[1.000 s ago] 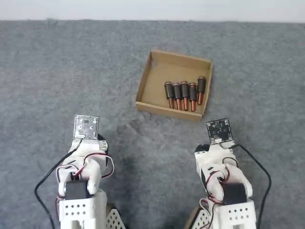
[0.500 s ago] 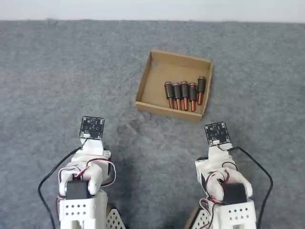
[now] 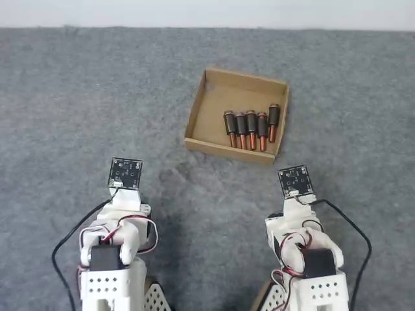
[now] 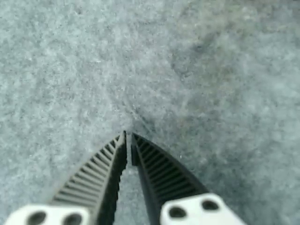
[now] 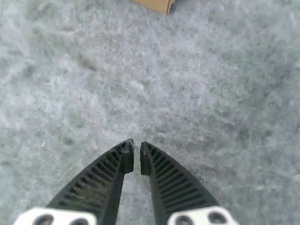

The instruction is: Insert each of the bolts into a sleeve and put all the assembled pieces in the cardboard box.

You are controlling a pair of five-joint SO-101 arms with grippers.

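The shallow cardboard box [image 3: 220,97] stands open-topped, slightly askew. Five assembled pieces [image 3: 251,129], each dark-bodied with a copper end, lie side by side near its front wall.

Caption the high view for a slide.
Five assembled pieces lie side by side in the cardboard box; left arm and right arm sit short of it.
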